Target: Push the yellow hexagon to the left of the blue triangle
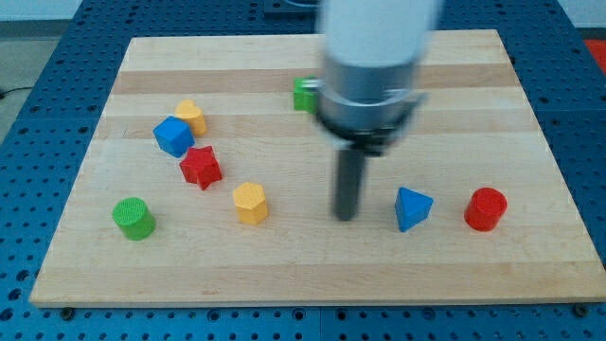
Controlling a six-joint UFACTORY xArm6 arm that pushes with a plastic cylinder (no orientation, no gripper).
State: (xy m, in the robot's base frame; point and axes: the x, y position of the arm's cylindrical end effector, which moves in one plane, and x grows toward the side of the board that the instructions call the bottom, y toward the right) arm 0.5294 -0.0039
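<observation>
The yellow hexagon (250, 202) lies on the wooden board, left of centre toward the view's bottom. The blue triangle (412, 208) lies to the right of centre at about the same height. My tip (345, 217) rests on the board between them, closer to the blue triangle, touching neither. The rod hangs from a large blurred grey arm body at the view's top centre.
A red star (201, 167), a blue cube (173, 135) and a second yellow block (191, 116) cluster at the left. A green cylinder (133, 218) sits at the lower left. A red cylinder (486, 209) is right of the triangle. A green block (305, 93) is partly hidden behind the arm.
</observation>
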